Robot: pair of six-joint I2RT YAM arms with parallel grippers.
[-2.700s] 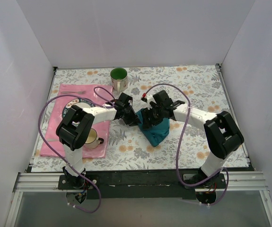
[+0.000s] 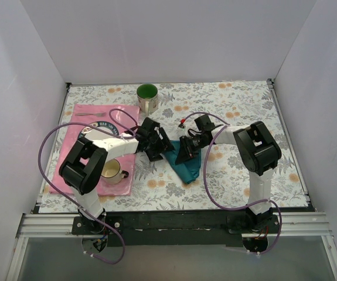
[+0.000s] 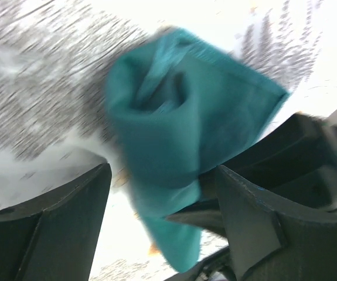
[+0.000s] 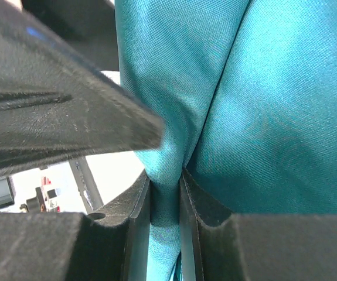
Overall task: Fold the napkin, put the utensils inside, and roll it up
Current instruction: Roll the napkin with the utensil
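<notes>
The teal napkin [image 2: 187,165] lies bunched on the flowered table between both arms. My right gripper [image 2: 187,150] is shut on a fold of it; in the right wrist view the napkin [image 4: 262,99] is pinched between the fingers [image 4: 139,205] of that gripper [image 4: 165,194]. My left gripper [image 2: 156,146] is open at the cloth's left end. In the left wrist view the crumpled napkin [image 3: 186,123] hangs between that gripper's [image 3: 163,175] spread fingers [image 3: 57,228], not clamped. A slim utensil [image 2: 92,114] lies at the pink placemat's far edge.
The pink placemat [image 2: 74,170] is at the left, with a pale mug [image 2: 113,171] on it and a dark-rimmed round plate [image 2: 98,125] partly under my left arm. A green mug [image 2: 147,96] stands at the back. White walls close in three sides.
The right arm has folded in closer, its elbow now nearer the middle. The napkin has shifted slightly left and is drawn out longer. The left gripper sits a little higher.
</notes>
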